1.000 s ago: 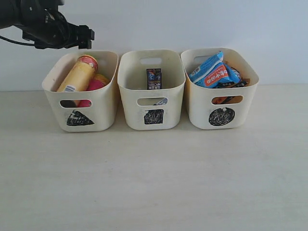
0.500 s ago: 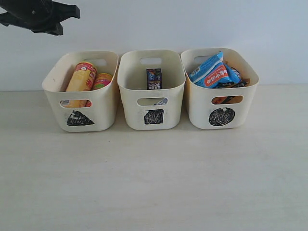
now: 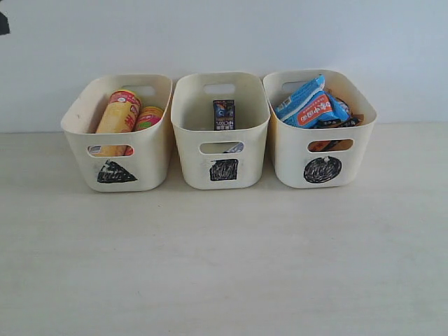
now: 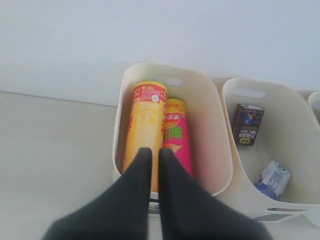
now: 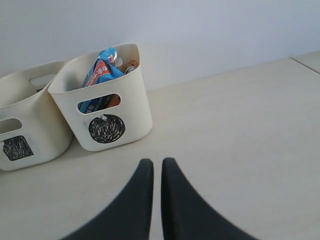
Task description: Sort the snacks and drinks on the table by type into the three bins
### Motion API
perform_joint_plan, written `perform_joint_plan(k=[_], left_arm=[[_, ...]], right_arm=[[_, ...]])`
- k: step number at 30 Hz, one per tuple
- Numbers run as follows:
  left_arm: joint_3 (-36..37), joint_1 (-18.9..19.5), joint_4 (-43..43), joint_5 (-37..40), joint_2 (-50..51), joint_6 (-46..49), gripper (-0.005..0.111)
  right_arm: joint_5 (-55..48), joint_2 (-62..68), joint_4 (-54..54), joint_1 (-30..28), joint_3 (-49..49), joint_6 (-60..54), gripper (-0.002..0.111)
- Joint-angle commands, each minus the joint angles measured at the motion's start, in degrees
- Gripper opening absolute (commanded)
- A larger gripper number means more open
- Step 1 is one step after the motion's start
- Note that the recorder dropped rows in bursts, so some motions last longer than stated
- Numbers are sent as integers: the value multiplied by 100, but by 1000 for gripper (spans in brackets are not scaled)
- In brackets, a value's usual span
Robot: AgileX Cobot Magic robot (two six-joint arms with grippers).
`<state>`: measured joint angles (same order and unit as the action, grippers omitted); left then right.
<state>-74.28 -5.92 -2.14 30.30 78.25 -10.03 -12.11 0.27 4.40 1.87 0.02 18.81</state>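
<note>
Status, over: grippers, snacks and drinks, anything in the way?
Left gripper, right gripper shut, empty. Chip tubes in triangle bin, drink cartons in square bin, foil packets in circle bin. Table bare, nothing blocking.

left claw (image 4: 151, 151): fingers pressed together, empty | right claw (image 5: 154, 162): fingers pressed together, empty

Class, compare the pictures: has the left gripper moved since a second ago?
Yes. The left gripper has drawn away from the triangle bin, up and toward the exterior view's left edge, and is almost out of that view.
</note>
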Motion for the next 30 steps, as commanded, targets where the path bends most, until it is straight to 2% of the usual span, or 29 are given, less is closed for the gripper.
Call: perform_joint_plan(k=[1, 8, 15, 22, 30], left_arm=[[757, 11, -63, -89, -1158, -89, 4], [1958, 11, -439, -28, -3042, -89, 4], [2607, 11, -457, -28, -4220, -89, 4], [2730, 11, -451, -28, -4931, -89, 4], [2730, 11, -451, -28, -5214, -89, 4]], right_arm=[[25, -27, 42, -19, -2, 8, 2], [74, -27, 42, -19, -2, 8, 2], [74, -27, 42, -19, -2, 8, 2], [74, -27, 42, -19, -2, 8, 2], [74, -27, 42, -19, -2, 8, 2]])
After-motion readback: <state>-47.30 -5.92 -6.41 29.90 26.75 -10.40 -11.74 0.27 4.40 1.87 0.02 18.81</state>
